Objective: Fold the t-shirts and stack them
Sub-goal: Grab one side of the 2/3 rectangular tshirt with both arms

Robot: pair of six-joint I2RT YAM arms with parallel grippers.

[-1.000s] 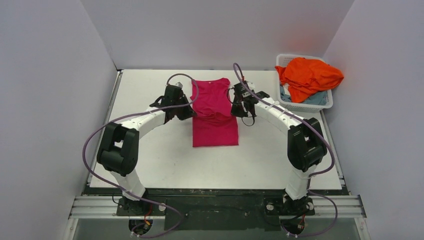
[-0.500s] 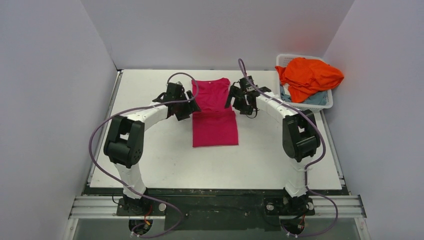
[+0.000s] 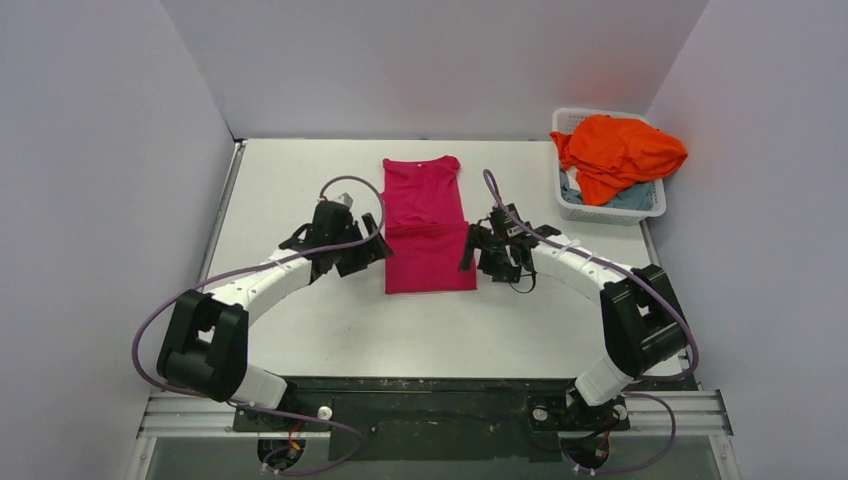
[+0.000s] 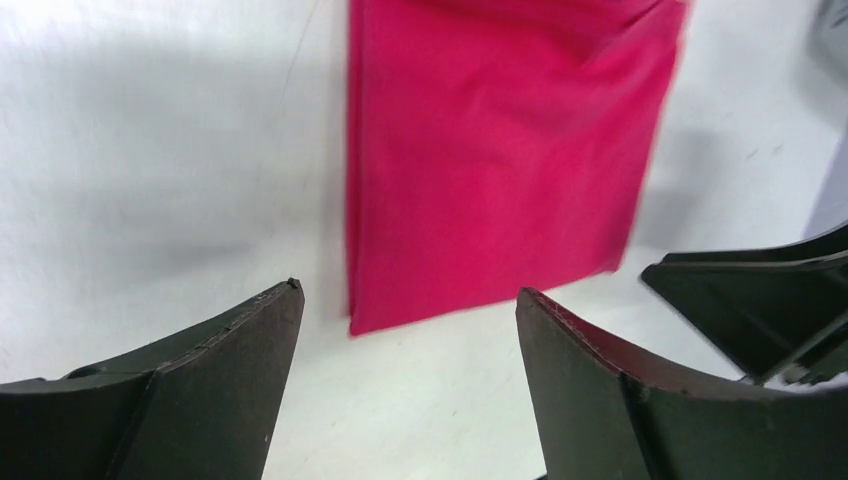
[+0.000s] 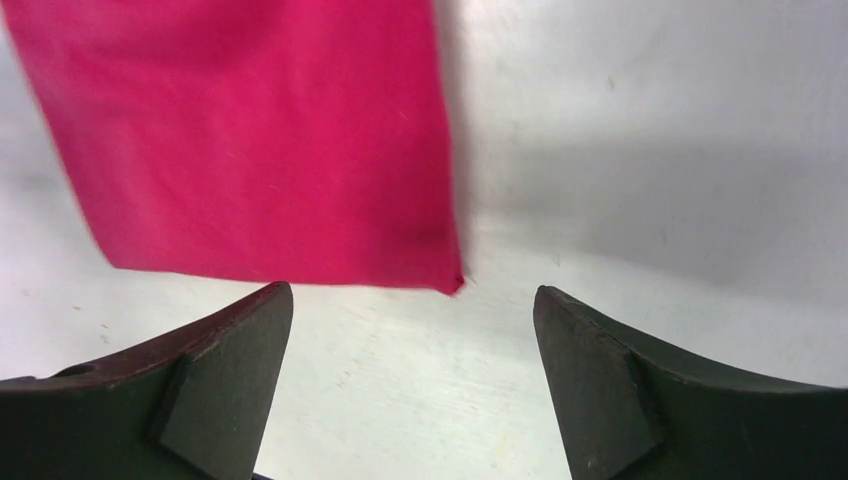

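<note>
magenta-pink cloth t-shirt (image 3: 428, 225): flat on white table (image 3: 300, 320), between both claws | left claw (image 3: 372, 250): spread, empty, beside shirt's left edge | right claw (image 3: 470, 252): spread, empty, beside right edge

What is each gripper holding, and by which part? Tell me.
Nothing is held. The left gripper and right gripper are open and empty; the pink t-shirt lies on the table.

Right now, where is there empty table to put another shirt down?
Bare table lies on the near side of the pink shirt. More lies between its top half and the basket, and far left. Crowded: the left gripper and right gripper flank the shirt's sides.
</note>
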